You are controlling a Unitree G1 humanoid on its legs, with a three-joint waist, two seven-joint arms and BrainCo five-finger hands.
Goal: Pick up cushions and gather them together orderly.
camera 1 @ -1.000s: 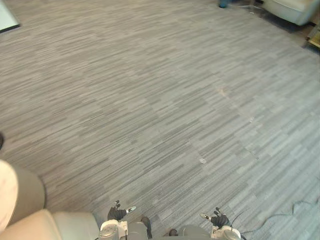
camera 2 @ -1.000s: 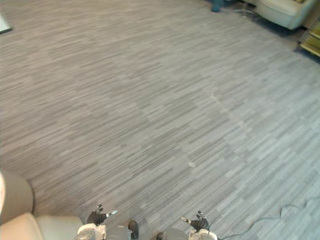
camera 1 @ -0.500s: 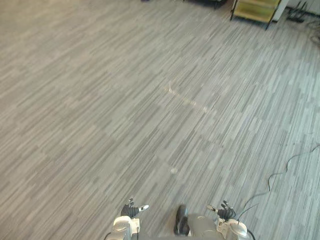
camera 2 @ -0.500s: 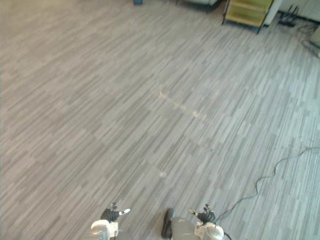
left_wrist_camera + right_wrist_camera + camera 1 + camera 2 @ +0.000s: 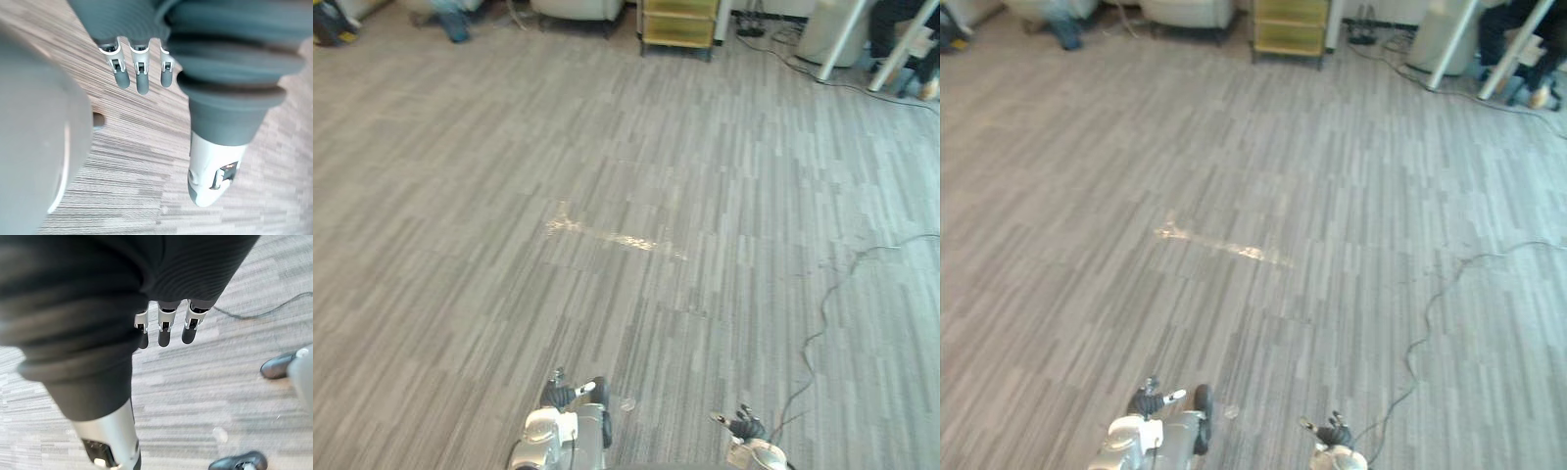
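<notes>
Both hands hang low at the near edge of the eye views, over grey striped carpet (image 5: 509,196). My left hand (image 5: 558,395) is open; in its wrist view the fingers (image 5: 139,73) point straight down beside the thumb (image 5: 210,171), holding nothing. My right hand (image 5: 744,426) is also open, and its wrist view has straight fingers (image 5: 166,328) and the thumb (image 5: 107,440) above carpet with a cable on it. Pale upholstered seats (image 5: 578,8) stand at the far edge of the room.
A yellow cabinet (image 5: 678,22) stands at the far wall beside the seats. White table legs (image 5: 842,39) and a person's legs (image 5: 1528,59) are at the far right. A blue object (image 5: 450,22) lies at the far left. A pale streak (image 5: 607,235) marks the carpet.
The camera has swung round: the beige cushion at the lower left has left the picture, and the yellow cabinet, seats and table legs have come in. Both hands stay low and open.
</notes>
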